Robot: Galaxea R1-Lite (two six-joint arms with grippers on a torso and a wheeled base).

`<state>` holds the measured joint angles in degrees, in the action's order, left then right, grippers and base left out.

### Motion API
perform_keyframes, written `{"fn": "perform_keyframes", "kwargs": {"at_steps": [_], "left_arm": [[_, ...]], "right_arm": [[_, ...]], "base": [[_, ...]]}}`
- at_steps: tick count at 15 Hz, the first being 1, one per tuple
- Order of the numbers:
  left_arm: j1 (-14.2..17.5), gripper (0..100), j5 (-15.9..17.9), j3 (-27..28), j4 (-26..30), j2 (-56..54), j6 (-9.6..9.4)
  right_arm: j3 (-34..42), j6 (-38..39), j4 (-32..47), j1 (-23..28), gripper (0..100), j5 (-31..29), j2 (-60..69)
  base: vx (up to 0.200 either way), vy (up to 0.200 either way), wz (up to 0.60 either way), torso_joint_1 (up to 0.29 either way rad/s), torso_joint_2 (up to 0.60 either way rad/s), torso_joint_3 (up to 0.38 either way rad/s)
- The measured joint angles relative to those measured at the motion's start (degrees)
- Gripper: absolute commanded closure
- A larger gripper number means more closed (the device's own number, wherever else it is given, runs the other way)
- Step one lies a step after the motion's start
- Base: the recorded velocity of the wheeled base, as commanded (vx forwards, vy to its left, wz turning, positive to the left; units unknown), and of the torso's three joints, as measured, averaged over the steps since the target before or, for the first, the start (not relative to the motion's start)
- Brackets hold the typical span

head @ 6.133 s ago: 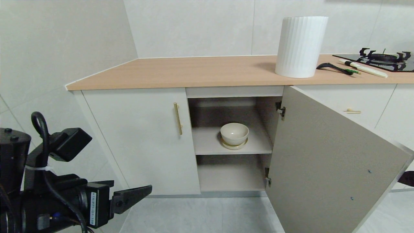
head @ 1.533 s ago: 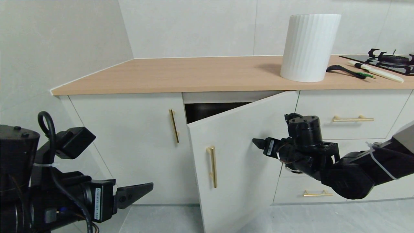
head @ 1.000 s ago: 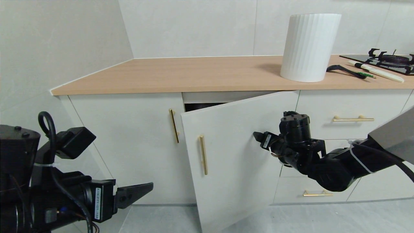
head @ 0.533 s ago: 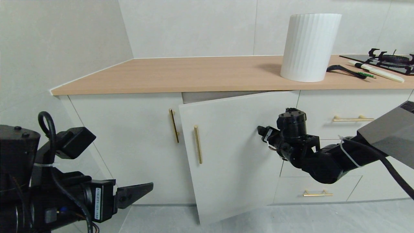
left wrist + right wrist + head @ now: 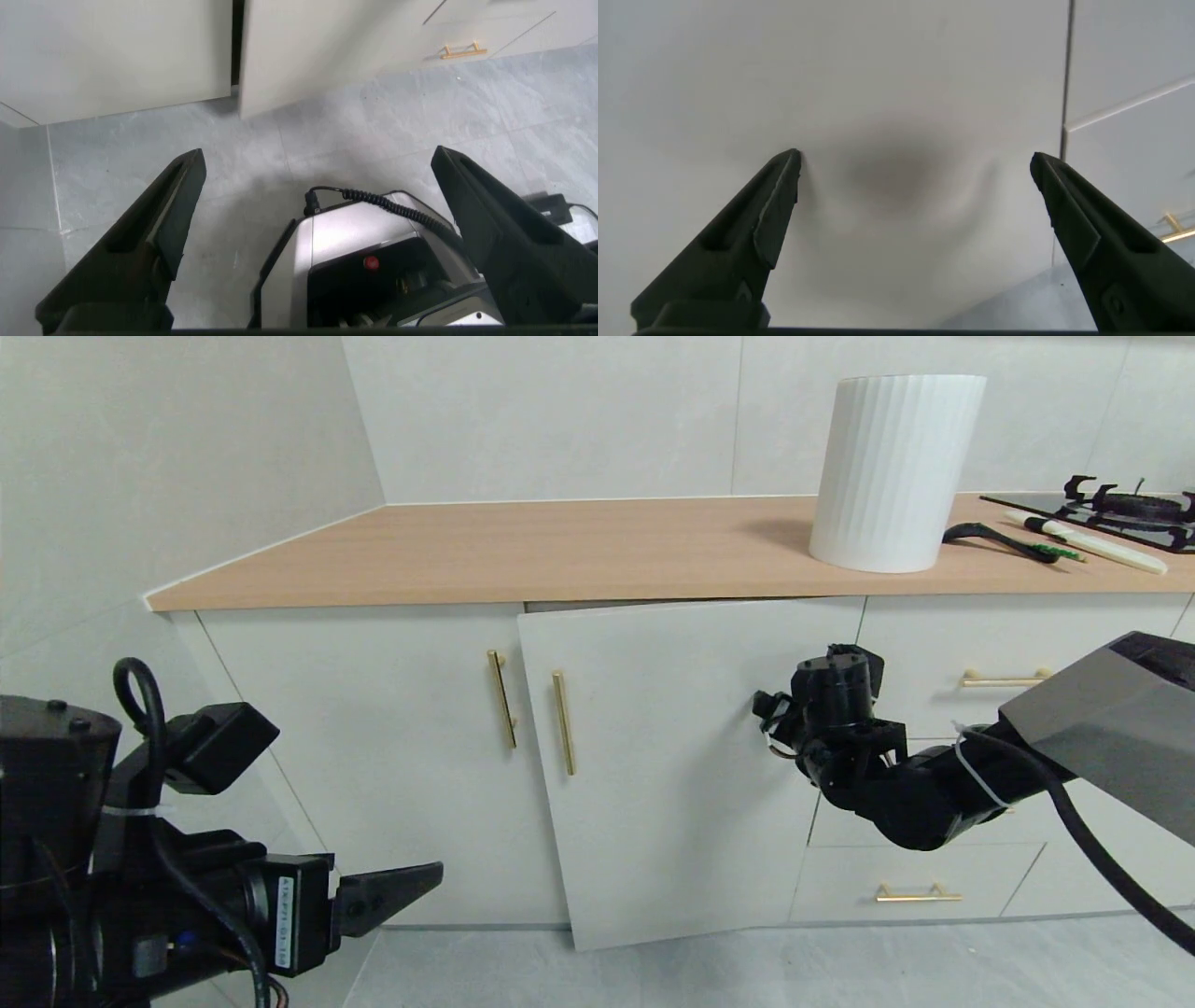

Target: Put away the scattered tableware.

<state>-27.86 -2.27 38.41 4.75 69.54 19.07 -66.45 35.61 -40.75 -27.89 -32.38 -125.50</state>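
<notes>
Both jaws are standing wide open, holding nothing: the right gripper (image 5: 761, 705) is leaning its tips on the white cupboard door (image 5: 672, 756), and the left gripper (image 5: 431, 875) is hanging low near the floor. The door is looking nearly shut, so I think one small push is all it is needing. It is hiding the inside, and a black spoon (image 5: 990, 537) is lying on the counter (image 5: 523, 551) by the stove.

White cabinet door (image 5: 681, 803) (gold handle (image 5: 563, 723)).

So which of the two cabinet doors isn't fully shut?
The right door, by the right gripper: its handle edge juts out past the left door, which sits flush.
</notes>
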Motion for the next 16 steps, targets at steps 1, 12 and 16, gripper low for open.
{"fn": "perform_keyframes", "kwargs": {"at_steps": [1, 12, 16], "left_arm": [[0.0, 0, 0.02, 0.0, 0.0, 0.02, 0.0], [0.0, 0, 0.02, 0.0, 0.0, 0.04, 0.0], [0.0, 0, 0.0, 0.0, 0.0, 0.04, 0.0]], "right_arm": [[-0.39, -0.04, 0.06, 0.2, 0, -0.51, -0.33], [-3.45, -0.59, 0.13, 1.77, 0, -4.77, -3.38], [-2.89, -0.52, 0.06, 1.79, 0, -4.38, -2.76]], "base": [[0.0, 0.0, 0.0, 0.0, 0.0, 0.0], [0.0, 0.0, 0.0, 0.0, 0.0, 0.0], [0.0, 0.0, 0.0, 0.0, 0.0, 0.0]]}}
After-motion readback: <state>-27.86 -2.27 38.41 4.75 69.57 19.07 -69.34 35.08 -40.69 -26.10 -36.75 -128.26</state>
